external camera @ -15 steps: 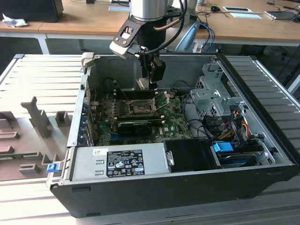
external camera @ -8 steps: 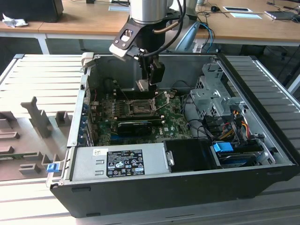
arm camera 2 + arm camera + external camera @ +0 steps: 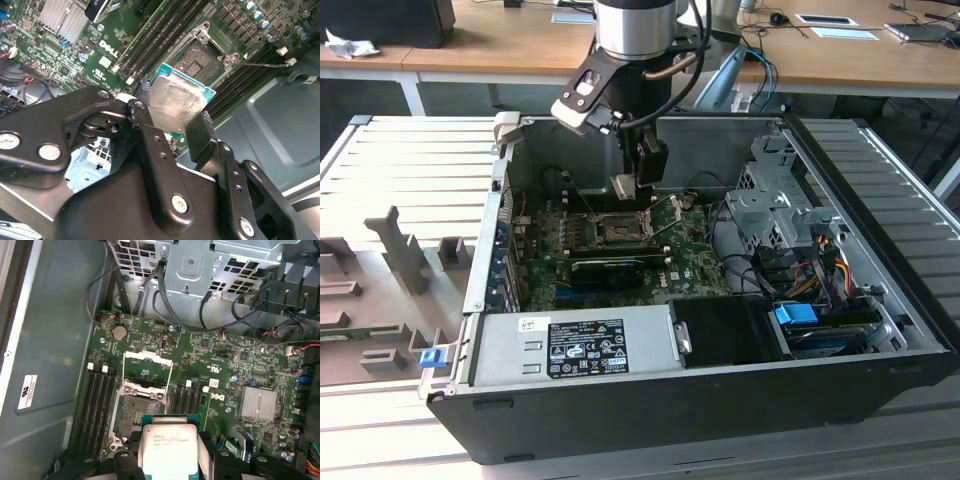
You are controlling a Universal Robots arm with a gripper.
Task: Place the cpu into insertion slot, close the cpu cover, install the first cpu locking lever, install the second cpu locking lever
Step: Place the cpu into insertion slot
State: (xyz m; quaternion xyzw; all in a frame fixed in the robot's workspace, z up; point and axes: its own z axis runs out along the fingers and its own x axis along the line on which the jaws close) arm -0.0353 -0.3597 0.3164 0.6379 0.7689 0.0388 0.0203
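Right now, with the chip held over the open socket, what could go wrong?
The gripper holds the cpu by two edges above the insertion slot; any offset or tilt on landing could damage the bare pin field. The raised cpu cover and a thin locking lever stand close beside the slot, so the fingers might catch them.

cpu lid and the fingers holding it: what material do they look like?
cpu: silver-grey metal lid, dull satin sheen with fine scuffs; teal-green board rim under it, likely laminate. fingers: matte black, bolted with bright screws; coated metal or hard plastic, cannot tell which.
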